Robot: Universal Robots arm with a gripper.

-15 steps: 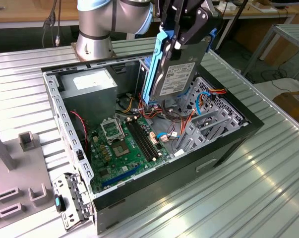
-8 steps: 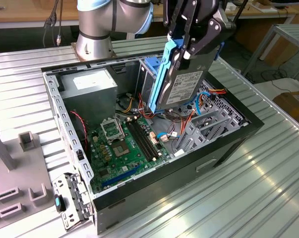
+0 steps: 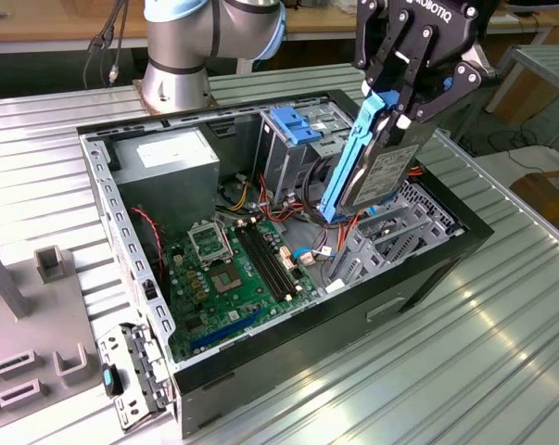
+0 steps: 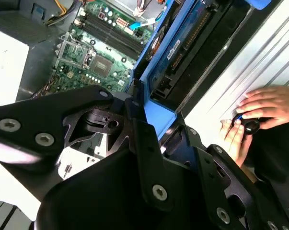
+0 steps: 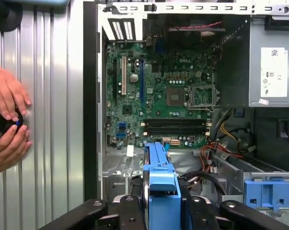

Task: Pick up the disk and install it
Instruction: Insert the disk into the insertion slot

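Note:
The disk (image 3: pixel 383 171), a silver-grey drive with a white label and bright blue side rails, hangs on edge above the open computer case (image 3: pixel 418 278). My gripper (image 3: pixel 404 97) is shut on its upper end, black fingers (image 3: pixel 411 65) pressed on both faces. Its lower end dips into the case beside the metal drive cage (image 3: pixel 293 139) with the blue top, over the red and black cables. In the first wrist view the blue rail (image 5: pixel 159 182) rises between my fingers above the green motherboard (image 5: pixel 158 96). In the second wrist view the disk (image 4: pixel 182 52) runs away from my fingers (image 4: pixel 146 158).
A grey power-supply box (image 3: pixel 163 158) sits in the case's far corner. A person's hands (image 5: pixel 7 120) rest on a small black device on the ribbed metal table (image 3: pixel 464 362) beside the case. A grey fixture plate (image 3: pixel 29 343) lies at the exterior view's left.

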